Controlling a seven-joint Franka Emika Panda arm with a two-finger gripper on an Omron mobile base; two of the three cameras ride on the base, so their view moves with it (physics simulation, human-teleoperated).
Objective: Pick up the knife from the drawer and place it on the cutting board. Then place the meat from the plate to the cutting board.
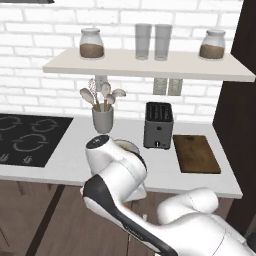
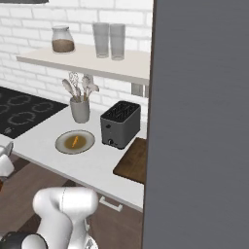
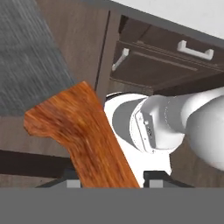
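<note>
Gripping the knife by its orange handle, the gripper hasn't reached the cutting board above; meat waits on the plate.

The arm is glossy white with rounded, bulbous links, joined by dark black bands at the joints.

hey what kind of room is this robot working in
A home kitchen, rendered. A cooktop is set into a white counter, with a toaster and a cutting board on it, and jars and glasses on a shelf above.
</note>
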